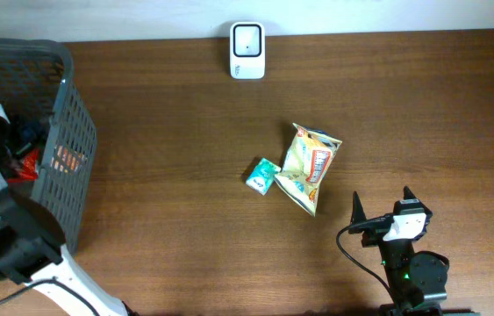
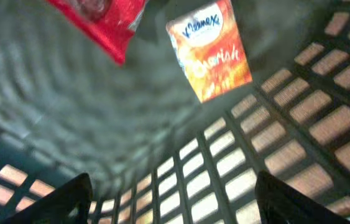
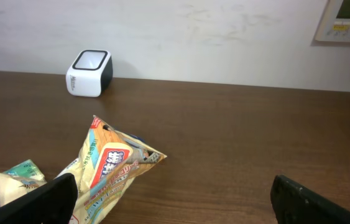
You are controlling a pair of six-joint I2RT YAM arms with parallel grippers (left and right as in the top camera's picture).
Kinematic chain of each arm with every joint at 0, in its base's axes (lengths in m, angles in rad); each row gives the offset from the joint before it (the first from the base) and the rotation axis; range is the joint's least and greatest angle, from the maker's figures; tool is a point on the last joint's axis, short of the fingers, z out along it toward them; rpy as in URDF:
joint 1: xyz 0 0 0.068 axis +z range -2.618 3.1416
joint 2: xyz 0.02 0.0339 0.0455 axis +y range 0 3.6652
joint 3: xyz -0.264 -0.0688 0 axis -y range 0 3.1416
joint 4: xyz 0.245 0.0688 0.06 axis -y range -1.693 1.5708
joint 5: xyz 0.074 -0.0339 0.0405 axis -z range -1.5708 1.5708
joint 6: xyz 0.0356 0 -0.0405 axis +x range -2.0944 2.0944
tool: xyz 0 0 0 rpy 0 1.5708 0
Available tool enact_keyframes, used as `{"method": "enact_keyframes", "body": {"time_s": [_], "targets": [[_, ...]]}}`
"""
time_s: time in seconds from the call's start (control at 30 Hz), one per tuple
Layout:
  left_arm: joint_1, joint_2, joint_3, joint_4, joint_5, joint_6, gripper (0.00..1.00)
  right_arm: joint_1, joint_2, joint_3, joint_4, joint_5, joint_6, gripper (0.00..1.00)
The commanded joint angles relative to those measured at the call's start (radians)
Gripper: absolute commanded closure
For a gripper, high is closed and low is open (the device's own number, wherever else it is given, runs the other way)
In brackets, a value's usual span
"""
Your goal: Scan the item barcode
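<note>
1. At 9 o'clock on the dark, wood-grained counter (image 1: 229, 114) sits the basket (image 1: 71, 149), grey plastic with lattice walls. Its outer side runs off the overhead picture.
2. Inside it, the left gripper (image 2: 175, 199) hangs with its jaws spread wide and nothing between them. Only two dark finger stubs show at the bottom of the wrist view.
3. Beyond those fingers lies a glossy orange tissue pack (image 2: 211, 50), a flat rectangle lying tilted. At 9 o'clock from it is a shiny red packet (image 2: 103, 22), cut off by the frame. Both are blurred, and we cannot read any barcode.
4. The scanner (image 1: 247, 50) stands at 12 o'clock on the counter's far edge, against the pale wall (image 3: 212, 31). It is a rounded white block with a dark window.
5. Near the middle lies a crinkled yellow snack bag (image 1: 309, 167), puffy, with a sealed seam. Just beside it at 9 o'clock is a small teal packet (image 1: 264, 175).
6. At 5 o'clock from the snack bag, the right gripper (image 1: 381, 197) has its black fingers fully apart, holding nothing and clear of the bag.
7. In the right wrist view the teal packet is half hidden behind a finger, and a wall panel (image 3: 345, 18) is clipped at the corner.
</note>
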Motion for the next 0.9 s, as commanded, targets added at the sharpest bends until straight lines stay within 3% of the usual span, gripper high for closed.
{"method": "enact_keyframes", "body": {"time_s": [0.0,0.27,0.63,0.77,0.87], "targets": [[0.004,-0.022,-0.01,0.013,-0.015,0.008,0.18,0.006,-0.005,-0.007,-0.004,0.008,0.0,0.02],[0.008,-0.037,-0.207,0.133,-0.05,-0.036,0.18,0.006,-0.005,-0.007,-0.004,0.008,0.0,0.02],[0.024,-0.275,-0.386,0.218,-0.034,-0.035,0.18,0.006,-0.005,-0.007,-0.004,0.009,0.0,0.02],[0.024,-0.294,-0.544,0.367,0.035,-0.033,0.13,0.006,-0.005,-0.007,-0.004,0.008,0.0,0.02],[0.024,-0.294,-0.698,0.634,0.042,-0.033,0.14,0.006,-0.005,-0.007,-0.004,0.008,0.0,0.02]]}}
